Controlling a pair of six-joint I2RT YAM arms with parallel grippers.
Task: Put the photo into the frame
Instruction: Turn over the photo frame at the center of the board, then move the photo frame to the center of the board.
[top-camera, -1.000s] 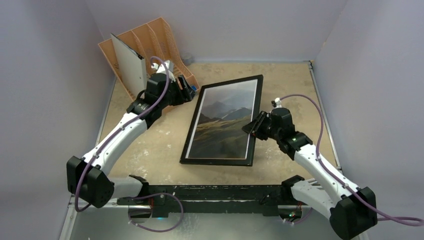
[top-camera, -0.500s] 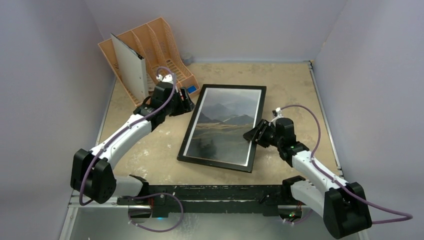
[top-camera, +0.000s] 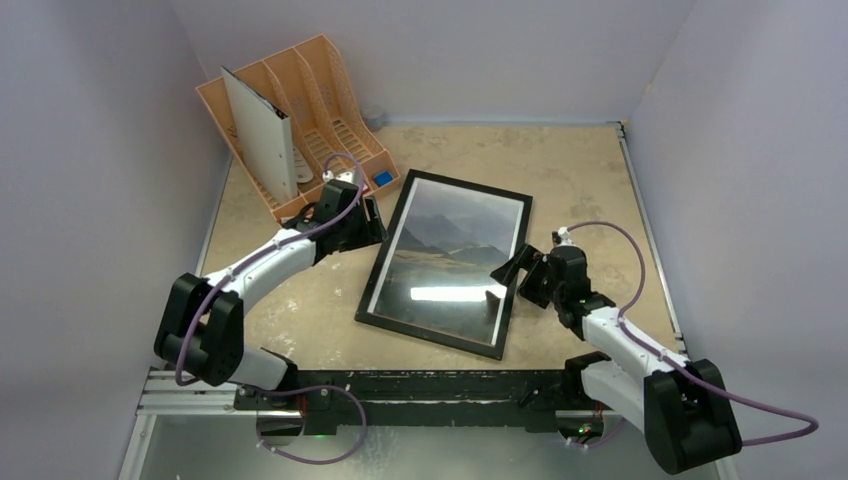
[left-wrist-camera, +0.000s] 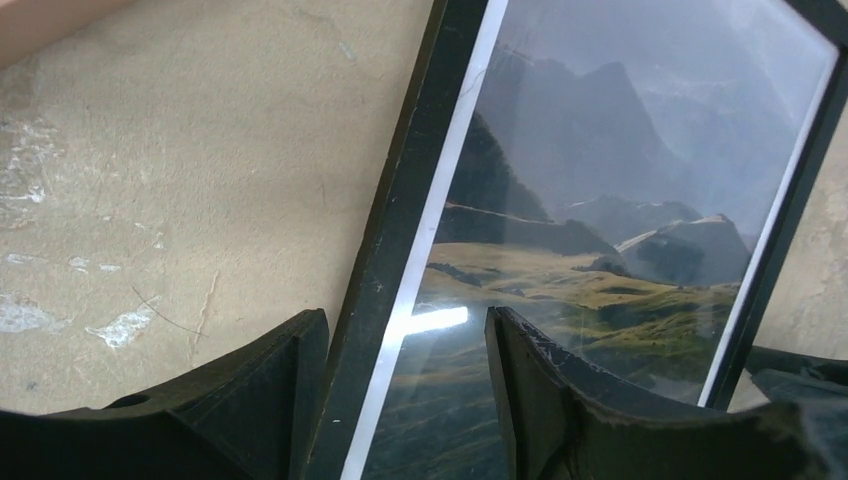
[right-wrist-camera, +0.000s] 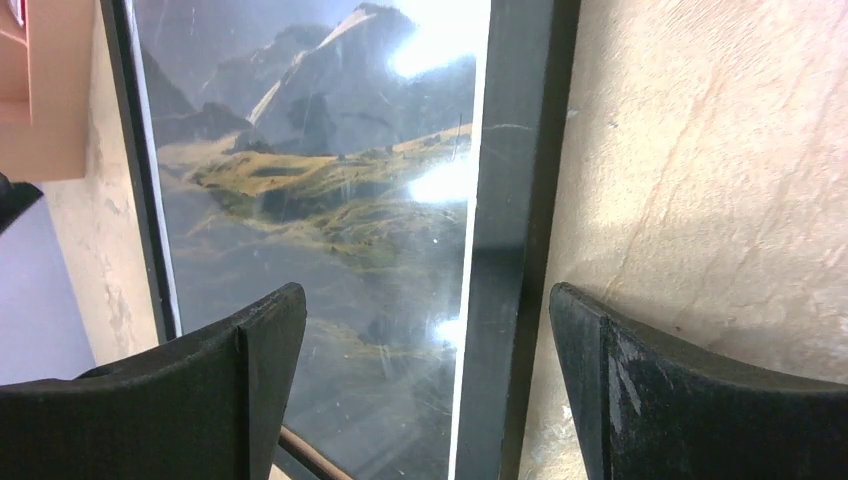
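At the far left of the table, a peach slotted rack; holds one pale board upright in a slot near its left end, with a small blue thing at its near right corner, too small to identify. Mid-table, the frame, lying flat and skewed, black face up; holds the photo under glass, mountains toward the far end, thin white border along the rim. Hard to read in places: white glare across the lower glass from above, more glare in the right wrist view, and only a slice of frame and picture in either wrist view, the rest cut off. From above, left fingertips hidden under the wrist. Left arm stretched low across the table, wrist near the frame's far left corner, just beside the rack; left claw partly open, astride the left rim, outer finger just beside it, inner finger over the glass, gripping nothing. Right arm folded at the elbow, reaching in to the right rim about midway along; right claw wide open, one finger over the glass, the other over bare table, rim between them, holding nothing
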